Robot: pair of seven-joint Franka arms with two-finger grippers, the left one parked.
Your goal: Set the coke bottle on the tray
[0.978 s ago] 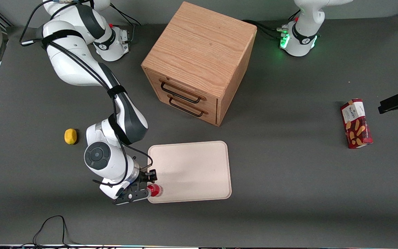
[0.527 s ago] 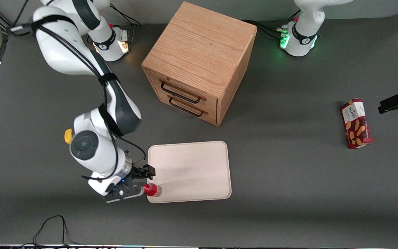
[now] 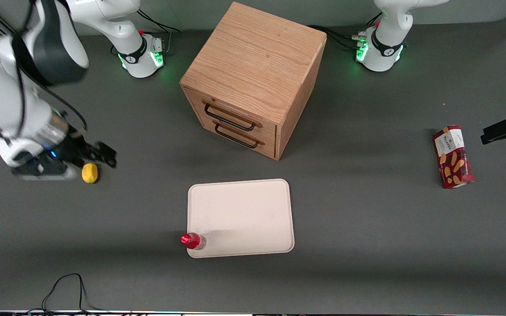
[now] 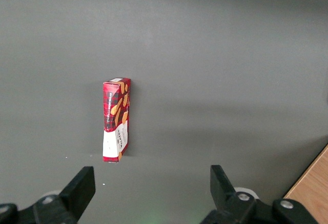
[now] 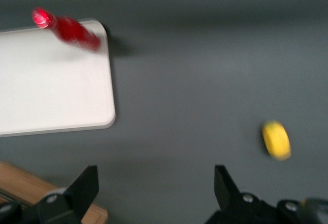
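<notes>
Gripper (image 3: 84, 160) now away from coke bottle (image 3: 193, 241)

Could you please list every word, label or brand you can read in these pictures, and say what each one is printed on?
"WALKERS", only faintly legible: on the white label of the red biscuit box toward the parked arm's end of the table.
The smaller print on that box: too small to read.
Coke bottle, upright on the tray corner: logo not readable.
Wooden drawer box: no text.
The open pincer, hovering beside the yellow object, carries no readable marking.
</notes>
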